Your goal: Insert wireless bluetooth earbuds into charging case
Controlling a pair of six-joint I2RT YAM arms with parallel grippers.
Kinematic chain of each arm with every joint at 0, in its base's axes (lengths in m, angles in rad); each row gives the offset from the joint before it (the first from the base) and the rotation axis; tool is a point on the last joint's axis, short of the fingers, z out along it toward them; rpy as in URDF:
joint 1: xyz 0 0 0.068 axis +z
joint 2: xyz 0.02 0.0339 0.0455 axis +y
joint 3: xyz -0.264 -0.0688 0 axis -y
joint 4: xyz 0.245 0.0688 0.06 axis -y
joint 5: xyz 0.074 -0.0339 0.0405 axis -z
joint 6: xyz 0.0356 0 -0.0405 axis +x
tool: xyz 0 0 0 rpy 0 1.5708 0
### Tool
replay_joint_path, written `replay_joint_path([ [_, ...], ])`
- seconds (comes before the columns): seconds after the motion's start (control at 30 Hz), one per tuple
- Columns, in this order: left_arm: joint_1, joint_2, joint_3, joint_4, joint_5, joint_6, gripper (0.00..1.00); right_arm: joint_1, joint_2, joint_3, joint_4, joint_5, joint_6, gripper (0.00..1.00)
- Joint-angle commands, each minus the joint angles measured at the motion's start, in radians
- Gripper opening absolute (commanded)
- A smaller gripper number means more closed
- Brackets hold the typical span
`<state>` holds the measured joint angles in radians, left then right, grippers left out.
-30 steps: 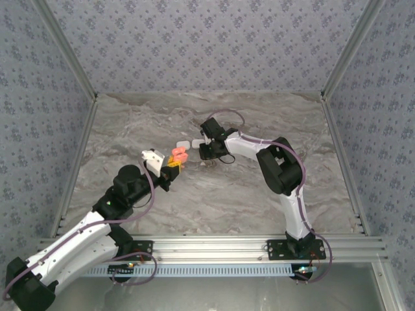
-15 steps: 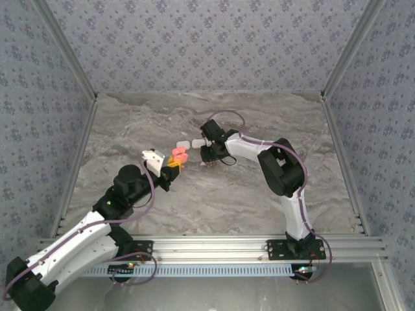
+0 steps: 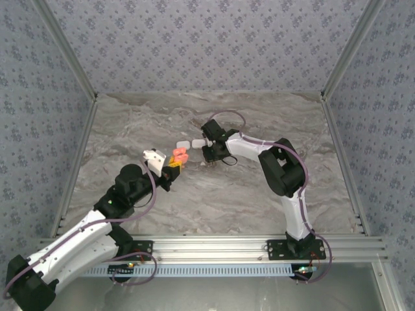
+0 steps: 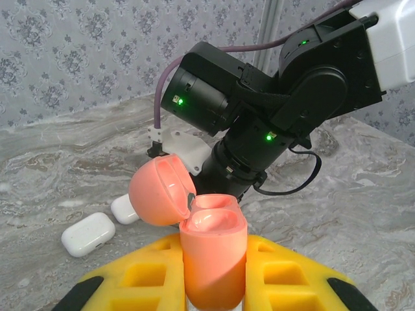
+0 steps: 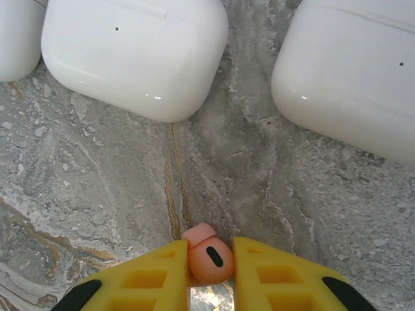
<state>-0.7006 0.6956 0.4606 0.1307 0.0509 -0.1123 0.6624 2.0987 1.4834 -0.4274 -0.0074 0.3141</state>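
Note:
A salmon-orange charging case (image 4: 213,253) stands upright between the yellow fingers of my left gripper (image 4: 214,275), which is shut on it. Its lid (image 4: 159,191) is swung open to the left and both sockets look empty. From above, the case (image 3: 179,155) sits at the table's middle, just left of my right gripper (image 3: 209,154). The right gripper (image 5: 211,269) points down at the marble and is shut on a small orange-red earbud (image 5: 211,259), pinched between its yellow fingertips close to the table surface.
Two closed white cases (image 5: 133,55) (image 5: 353,71) lie just beyond the right gripper, with a third (image 5: 16,29) at the left edge. In the top view they (image 3: 182,144) (image 3: 198,142) lie behind the orange case. Patterned walls enclose the marble table (image 3: 259,194).
The right wrist has shifted very slightly over the table and its jaws have come together on the earbud. The left arm and the orange case have stayed still.

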Motion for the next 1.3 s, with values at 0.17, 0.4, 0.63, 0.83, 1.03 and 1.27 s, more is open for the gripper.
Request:
replay_joint_path([
  [0.17,-0.003,0.024,0.021,0.072,0.031,-0.011,0.0,-0.03,-0.202,-0.13,0.065,-0.048,-0.083,0.22],
  [0.4,-0.003,0.133,0.037,0.187,0.159,-0.071,0.0,-0.053,-0.521,-0.307,0.178,-0.08,-0.254,0.22],
  [0.63,-0.002,0.265,0.095,0.3,0.316,-0.131,0.0,-0.051,-0.843,-0.482,0.294,-0.113,-0.409,0.23],
  [0.83,-0.003,0.362,0.14,0.413,0.424,-0.209,0.0,-0.022,-1.014,-0.556,0.359,-0.125,-0.507,0.24],
  [1.03,-0.002,0.404,0.159,0.473,0.485,-0.251,0.0,0.019,-1.066,-0.571,0.362,-0.132,-0.563,0.25],
  [1.27,-0.003,0.406,0.164,0.474,0.507,-0.253,0.0,0.053,-1.071,-0.571,0.345,-0.149,-0.605,0.24],
])
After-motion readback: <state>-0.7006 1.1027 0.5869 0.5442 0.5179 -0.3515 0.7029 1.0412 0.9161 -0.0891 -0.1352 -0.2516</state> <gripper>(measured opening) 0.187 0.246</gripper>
